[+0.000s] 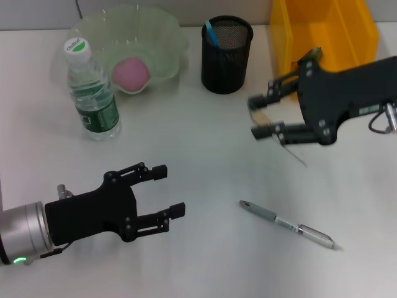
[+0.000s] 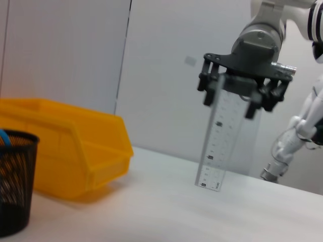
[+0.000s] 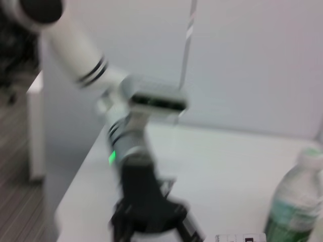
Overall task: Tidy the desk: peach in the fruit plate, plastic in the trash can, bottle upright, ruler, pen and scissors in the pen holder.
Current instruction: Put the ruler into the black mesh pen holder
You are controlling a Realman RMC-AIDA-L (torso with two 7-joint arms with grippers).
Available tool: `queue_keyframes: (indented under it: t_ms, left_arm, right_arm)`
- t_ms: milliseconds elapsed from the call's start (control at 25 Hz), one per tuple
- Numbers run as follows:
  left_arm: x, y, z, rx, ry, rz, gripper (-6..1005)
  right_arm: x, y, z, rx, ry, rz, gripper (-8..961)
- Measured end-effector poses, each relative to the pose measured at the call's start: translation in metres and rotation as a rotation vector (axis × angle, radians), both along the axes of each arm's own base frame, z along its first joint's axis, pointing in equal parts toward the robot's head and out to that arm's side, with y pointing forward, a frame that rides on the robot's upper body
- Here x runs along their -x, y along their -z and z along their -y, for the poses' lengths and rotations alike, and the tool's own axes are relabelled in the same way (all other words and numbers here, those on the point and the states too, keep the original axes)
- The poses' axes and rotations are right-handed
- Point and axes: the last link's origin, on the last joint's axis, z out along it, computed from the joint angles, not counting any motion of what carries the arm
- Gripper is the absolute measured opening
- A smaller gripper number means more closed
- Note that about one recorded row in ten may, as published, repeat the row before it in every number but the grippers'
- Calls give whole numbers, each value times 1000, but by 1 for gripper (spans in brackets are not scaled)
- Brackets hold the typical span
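I had the right end effector (image 1: 265,116) clamped on the clear ruler (image 2: 222,143), hanging upright above the worktop (image 1: 205,248) between the mesh pen holder (image 1: 226,54) and the right edge. I judged it needed centring over the holder's mouth before lowering. My left end effector (image 1: 164,192) hovered with fingers apart near the front-left corner.

Black end effectors, left (image 1: 169,189) and right (image 1: 262,116); silver wrist collar, green LED; white arm, black bands.

A plain white surface (image 1: 205,261) fills the head view. At its twelve o'clock edge rises a pale grey wall (image 2: 65,50) with vertical seams.
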Motion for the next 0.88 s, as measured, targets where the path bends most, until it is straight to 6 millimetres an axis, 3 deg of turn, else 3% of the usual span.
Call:
queue_keyframes:
  t_ms: [440, 880]
  left_arm:
    - [-3, 5, 0, -118, 22, 31, 796]
    - [-10, 8, -7, -115, 35, 33, 796]
  right_arm:
    - [-11, 12, -19, -155, 277, -330, 396]
    - [-18, 2, -50, -362, 508, -549, 399]
